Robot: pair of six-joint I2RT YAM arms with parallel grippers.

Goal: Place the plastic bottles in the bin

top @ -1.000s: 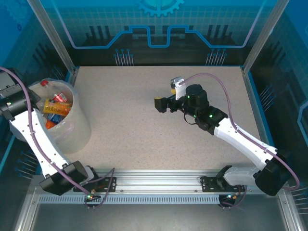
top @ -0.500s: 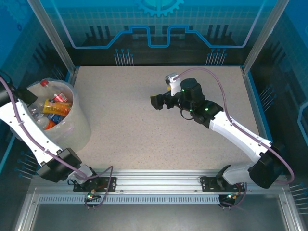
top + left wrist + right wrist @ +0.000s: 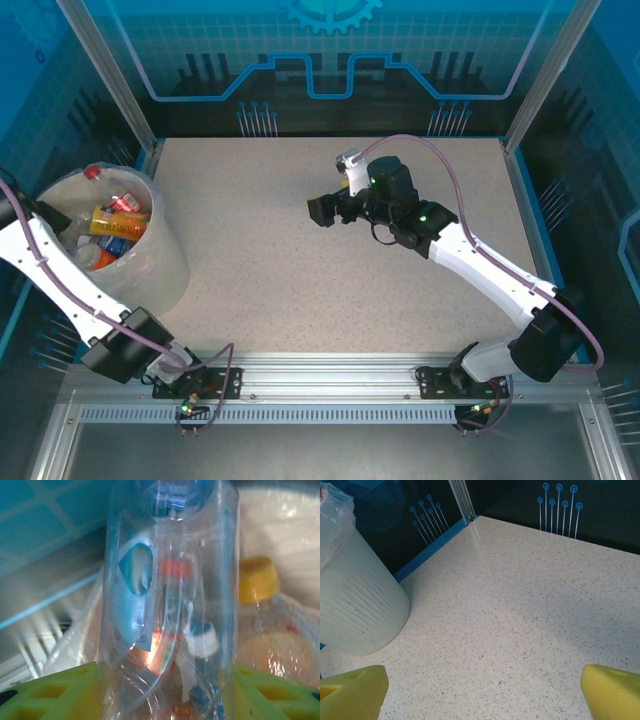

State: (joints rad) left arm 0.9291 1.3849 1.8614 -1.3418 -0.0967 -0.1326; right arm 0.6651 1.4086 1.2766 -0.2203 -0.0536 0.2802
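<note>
My left gripper (image 3: 165,692) is shut on a clear plastic bottle (image 3: 165,580) with a blue label, its yellow fingers (image 3: 55,692) pressing on both sides. Through and beyond that bottle I see other bottles, one of them with a yellow cap (image 3: 257,579). The cream-white bin (image 3: 165,270), lined with a clear bag, stands at the table's left edge and holds several bottles, among them an orange-labelled one (image 3: 108,218). My right gripper (image 3: 320,211) hovers open over the middle of the table with nothing between its yellow fingertips (image 3: 351,690). The bin (image 3: 355,605) lies to its left.
The left arm (image 3: 60,290) bends up past the bin's near side to the frame's left edge. Metal posts (image 3: 108,75) and glass walls enclose the speckled table (image 3: 260,270). Between the bin and the right arm (image 3: 480,265) the tabletop is bare.
The right gripper has slid a little to the left over the table. The left arm's upper part has swung left and out of the top view, beside the bin.
</note>
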